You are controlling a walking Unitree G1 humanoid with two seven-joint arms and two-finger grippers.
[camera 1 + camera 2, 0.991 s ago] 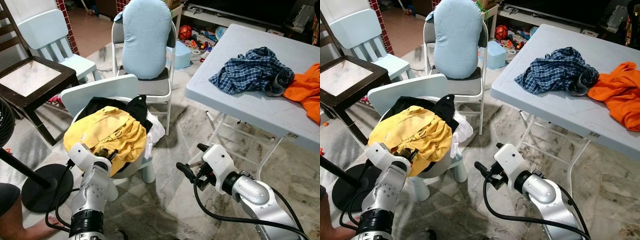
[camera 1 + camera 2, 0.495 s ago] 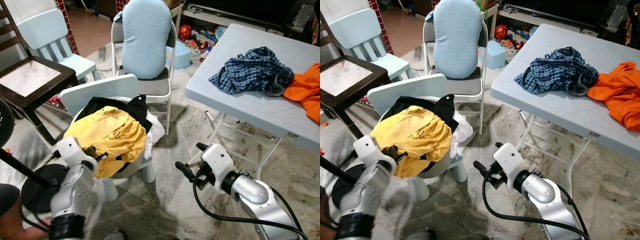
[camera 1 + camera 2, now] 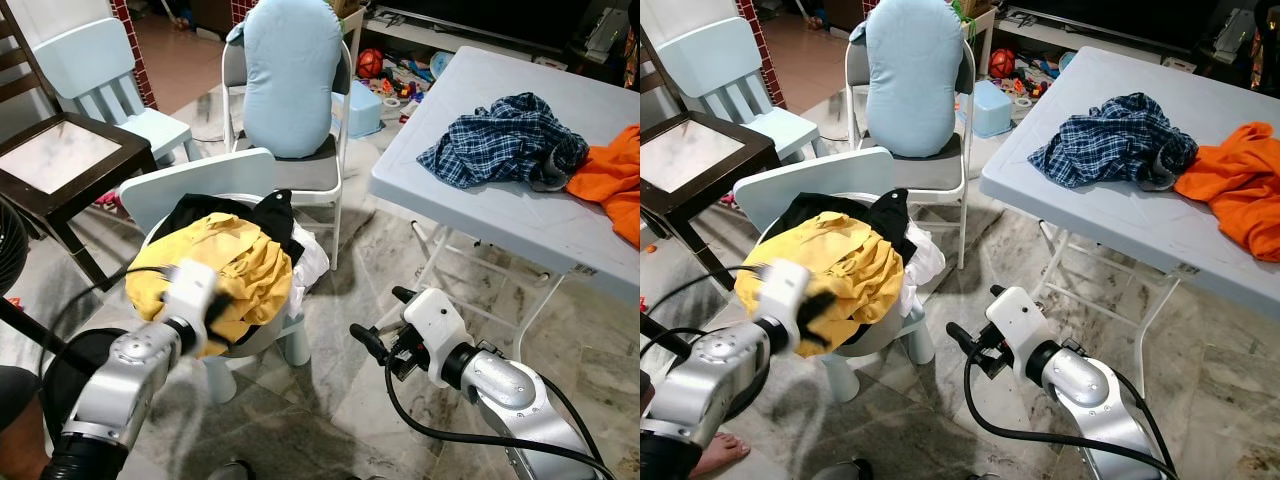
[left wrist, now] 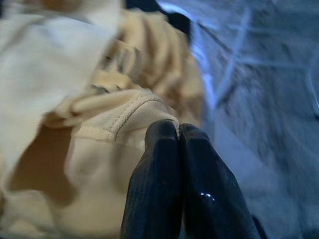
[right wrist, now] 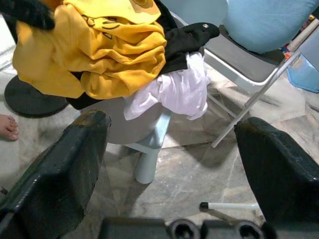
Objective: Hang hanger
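A pile of clothes lies on a small pale-blue chair (image 3: 195,178): a yellow garment (image 3: 235,262) on top, a black one (image 3: 276,214) behind it and a white one (image 3: 312,266) hanging over the side. I see no hanger. My left gripper (image 3: 220,304) is blurred with motion at the front edge of the yellow garment. In the left wrist view its fingers (image 4: 178,127) are shut together, tips against the yellow fabric. My right gripper (image 3: 380,314) hovers well above the floor to the right of the chair, open with nothing in it (image 5: 174,124).
A folding chair with a light blue cushion (image 3: 293,70) stands behind the pile. At the right, a pale-blue table (image 3: 470,205) carries a plaid shirt (image 3: 505,140) and an orange garment (image 3: 612,175). A dark wooden chair (image 3: 60,150), a fan base (image 3: 70,372) and a person's foot (image 3: 715,452) are at the left.
My left arm has swung up and right, bringing its gripper from the lower left of the pile onto the front of the yellow garment. The right arm has barely moved.
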